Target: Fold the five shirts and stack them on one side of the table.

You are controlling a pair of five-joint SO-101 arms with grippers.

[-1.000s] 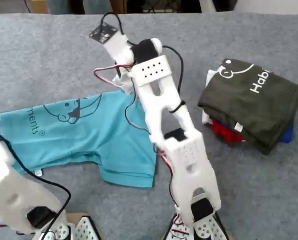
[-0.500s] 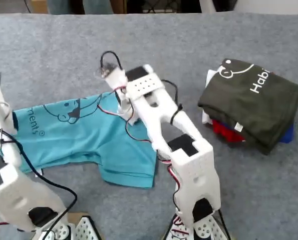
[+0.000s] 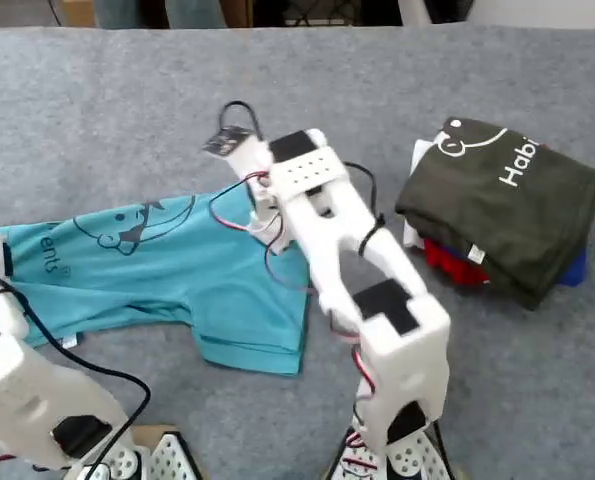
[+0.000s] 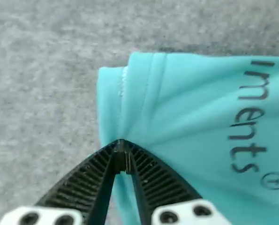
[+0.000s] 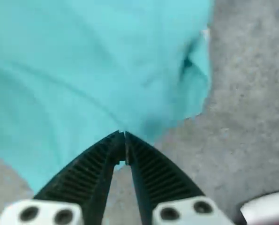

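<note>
**High view.** Shirt (image 3: 167, 275) lies folded in half lengthwise on the left half of the table (image 3: 97, 110), with one sleeve jutting toward the near edge. The stack (image 3: 502, 215) of folded shirts sits well apart on the right, a dark one on top. The right arm (image 3: 327, 215) leans over the shirt's right edge, and the left arm (image 3: 17, 390) stands at its left end. Loose wires hang close above the cloth.
- Risk: if the two ends rise unevenly, the fold goes crooked.
- Risk: the free sleeve may drag and bunch underneath.
- Risk: the wires could catch the fabric.

**Left wrist view.** Left gripper (image 4: 122, 157) has its jaws pressed together and empty, the tips pressing on the shirt (image 4: 191, 117) near a corner of the hem. There is no bite, only contact at the tips.
- Risk: a pull along the table could slip the cloth free and leave that end behind.

**Right wrist view.** Right gripper (image 5: 122, 143) has its jaws closed and empty above the shirt (image 5: 83, 61) near its edge, with bare table (image 5: 242, 117) beside.
- Risk: a hold this close to the edge would be shallow and likely to let go under tension.
- Risk: pulling both ends apart would stretch the shirt instead of folding it.
</note>
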